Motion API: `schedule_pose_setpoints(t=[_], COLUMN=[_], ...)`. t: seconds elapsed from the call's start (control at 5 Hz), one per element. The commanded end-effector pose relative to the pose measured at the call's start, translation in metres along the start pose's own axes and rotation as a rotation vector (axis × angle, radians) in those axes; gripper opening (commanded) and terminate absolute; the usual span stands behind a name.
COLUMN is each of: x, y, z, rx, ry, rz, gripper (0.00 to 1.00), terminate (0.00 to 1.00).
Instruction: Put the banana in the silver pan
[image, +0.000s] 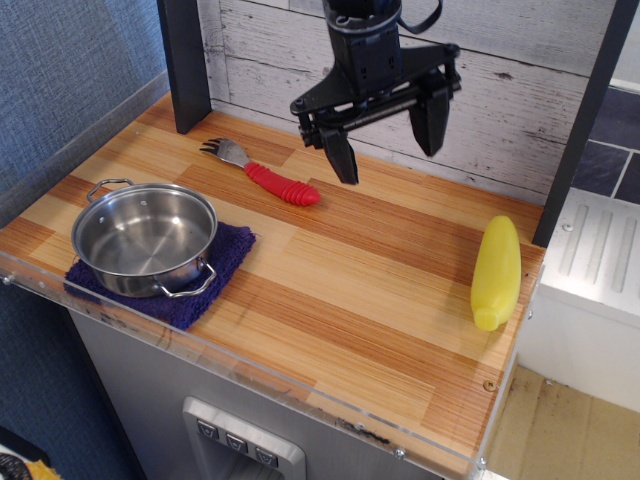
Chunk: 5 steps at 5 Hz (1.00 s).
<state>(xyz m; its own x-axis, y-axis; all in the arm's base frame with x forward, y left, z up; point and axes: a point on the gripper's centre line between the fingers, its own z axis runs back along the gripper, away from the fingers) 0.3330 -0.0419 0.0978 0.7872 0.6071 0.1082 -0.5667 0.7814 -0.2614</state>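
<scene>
From my seat, the arm above the claw (388, 140) runs out of the top edge, so I can't see anything past its wrist. Far down-left of the claw, the silver pan (145, 238) covers most of the purple cloth (222, 262) under it, and only the cloth's right and front edges show. Well below the claw, the small buttons (236, 442) on the grey front panel are too tiny for me to read.

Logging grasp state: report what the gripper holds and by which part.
Nothing is held. The gripper is open and empty above the counter; the banana lies untouched.
</scene>
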Motion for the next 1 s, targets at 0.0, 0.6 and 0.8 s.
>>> schedule_pose_setpoints(t=[0.0,0.6,0.8], x=[-0.023,-0.049,-0.052], y=[-0.018,-0.041,-0.045], z=[-0.013,-0.045,-0.054], rx=[-0.004,-0.019,0.008], ry=[0.025,0.029,0.022], rz=[-0.254,-0.375,-0.396], gripper=[1.0,1.0,1.0], terminate=[0.0,0.0,0.0])
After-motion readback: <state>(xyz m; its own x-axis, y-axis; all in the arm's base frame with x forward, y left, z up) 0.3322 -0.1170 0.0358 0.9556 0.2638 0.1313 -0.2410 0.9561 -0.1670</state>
